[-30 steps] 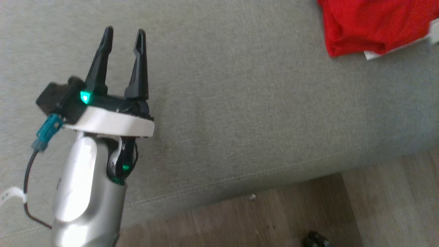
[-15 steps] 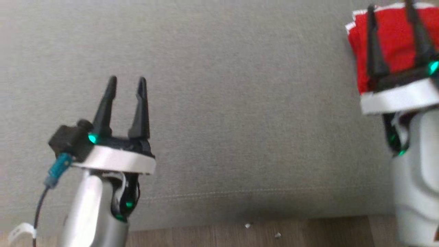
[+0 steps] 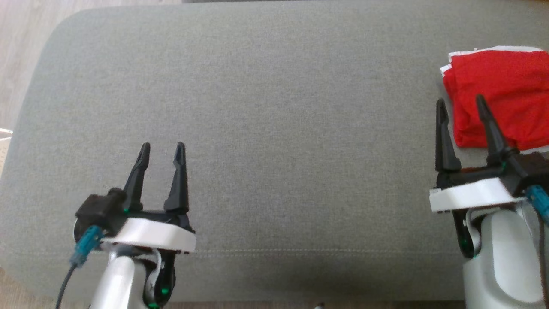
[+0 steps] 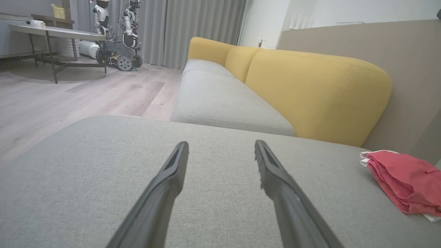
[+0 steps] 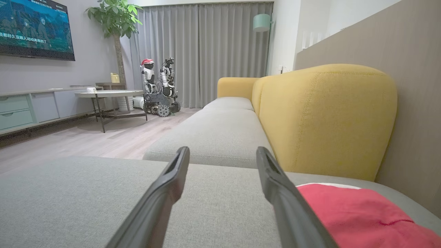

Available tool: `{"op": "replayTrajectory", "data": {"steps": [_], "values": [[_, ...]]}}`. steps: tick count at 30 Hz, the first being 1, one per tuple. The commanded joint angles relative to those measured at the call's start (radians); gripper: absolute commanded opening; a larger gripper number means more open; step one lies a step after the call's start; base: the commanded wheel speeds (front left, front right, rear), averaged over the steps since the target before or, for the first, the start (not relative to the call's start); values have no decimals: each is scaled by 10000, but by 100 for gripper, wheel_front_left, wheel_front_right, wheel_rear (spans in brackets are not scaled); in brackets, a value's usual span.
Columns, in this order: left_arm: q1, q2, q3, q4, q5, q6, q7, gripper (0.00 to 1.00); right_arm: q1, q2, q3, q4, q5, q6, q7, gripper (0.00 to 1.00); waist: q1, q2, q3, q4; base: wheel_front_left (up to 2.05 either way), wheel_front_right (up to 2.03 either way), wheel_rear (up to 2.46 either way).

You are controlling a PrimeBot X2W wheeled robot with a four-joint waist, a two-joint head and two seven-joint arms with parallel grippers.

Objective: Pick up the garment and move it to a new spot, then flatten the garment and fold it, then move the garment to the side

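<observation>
One broad grey seat [image 3: 279, 128] takes up most of the head view, its stitched front seam running along the bottom and pale wood floor [image 3: 21, 34] showing past its rounded far-left corner. Beyond it, in the wrist views, a long sofa [image 4: 310, 89] with grey cushions and yellow backrests runs away toward grey curtains [image 5: 206, 51]. A round table [image 5: 110, 93] and a wheeled robot [image 5: 158, 89] stand on the floor in front of the curtains, with a wall screen [image 5: 34, 29] and a leafy plant [image 5: 117, 20] beside them.

The garment [image 3: 506, 94] is red and folded into a compact stack, with a white layer peeking out at its far and near edges. It lies at the right end of the grey seat, toward the back, well apart from the left arm.

The right gripper [image 3: 460, 101] is at the lower right of the head view. Its jaws are spread and empty, fingers pointing up the picture. Its outer finger crosses the garment's near-left corner in that view; in the right wrist view the red cloth sits just beside and beneath that finger, and whether they touch cannot be told.

The left gripper [image 3: 163, 148] is over bare grey fabric at the lower left, jaws likewise parted with nothing between them. A small blue connector [image 3: 85, 246] hangs off its wrist.
</observation>
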Motion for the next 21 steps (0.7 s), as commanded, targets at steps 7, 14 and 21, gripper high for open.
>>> {"op": "replayTrajectory", "data": {"steps": [7,14,21], "values": [[89,84,535,-578,-198,255,-51,100,414,181,249,-560,-278,17,-132,100,1,-1,-322,-11,0,0,0],[190,83,671,-793,-336,395,-51,100,659,184,206,-752,1,17,-135,100,1,-1,-476,-44,0,0,0],[303,83,708,-551,-732,124,-51,100,704,186,325,-731,-96,17,-136,100,1,-1,-536,-57,0,0,0]]}}
